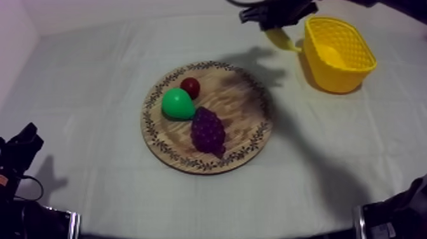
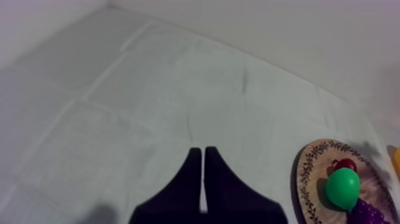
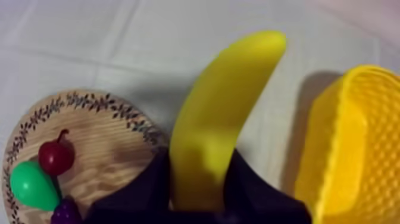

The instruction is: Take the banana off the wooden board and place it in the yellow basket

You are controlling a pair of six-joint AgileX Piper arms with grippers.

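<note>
My right gripper [image 3: 199, 193] clasps the banana [image 3: 226, 113] aloft beside the yellow basket [image 1: 333, 75], clear of the wooden board [image 1: 238, 95], presumably to carry it over the rim. My left gripper [image 2: 203, 173] rests pinched together, idle.

- Left arm [image 1: 19, 159]: parked low at the left edge of the bench [image 1: 95, 76], folded close to its base.
- Left pincer [image 2: 202, 154]: its two black fingers [image 2: 178, 196] lie pressed together as a narrow wedge. Only a thin seam shows between them and nothing is gripped. The wedge points forward across the bench surface.
- Right arm [image 1: 397, 213]: base at the lower right edge of the top view. The working end comes in at the upper right, over the far side of the bench.
- Right pincer [image 1: 276, 22]: raised above the bench. Its black fingers [image 3: 253, 190] are clamped one on each side of a curved yellow toy banana [image 3: 226, 101], which projects beyond the fingertips.
</note>
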